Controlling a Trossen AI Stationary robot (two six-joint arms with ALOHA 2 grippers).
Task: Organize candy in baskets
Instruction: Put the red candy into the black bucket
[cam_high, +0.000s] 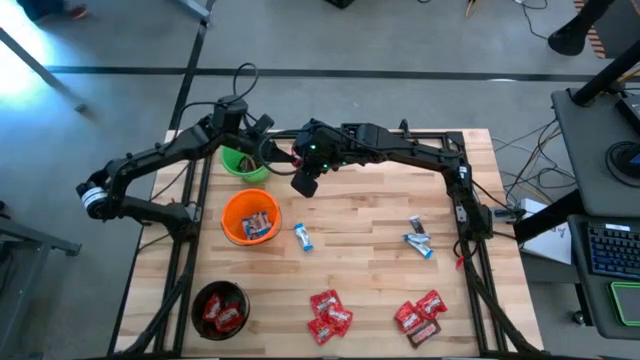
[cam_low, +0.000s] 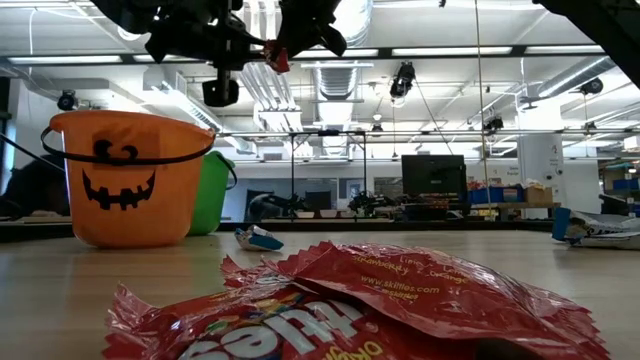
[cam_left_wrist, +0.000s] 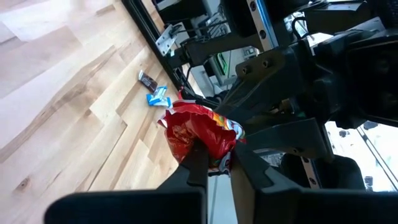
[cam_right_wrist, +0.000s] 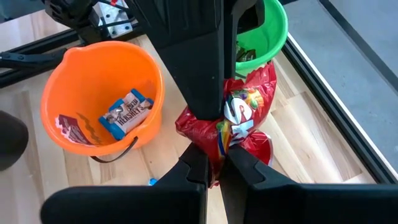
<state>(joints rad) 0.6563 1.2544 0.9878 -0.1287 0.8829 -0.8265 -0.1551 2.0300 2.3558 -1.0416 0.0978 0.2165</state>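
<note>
1. Grippers first: left gripper (cam_left_wrist: 214, 163) and right gripper (cam_right_wrist: 216, 167) are both pinched tight on the same red candy packet (cam_right_wrist: 245, 115), held up in the air near the top middle of the high view; each wrist view shows its own two fingers clamped on the crinkled wrapper, with the other arm's fingers gripping it from the far side.
2. Green basket (cam_high: 243, 162) sits just left of that meeting point; orange basket (cam_high: 250, 217) is below it with blue-and-white candy inside; black basket (cam_high: 219, 307) is lower left, holding red packets.
3. Loose candy on the table (cam_high: 360, 230): one blue-and-white piece (cam_high: 304, 237) just right of the orange basket; a couple more at centre right (cam_high: 418, 240); red packets in two clusters along the bottom (cam_high: 328, 314) (cam_high: 420, 316).
</note>
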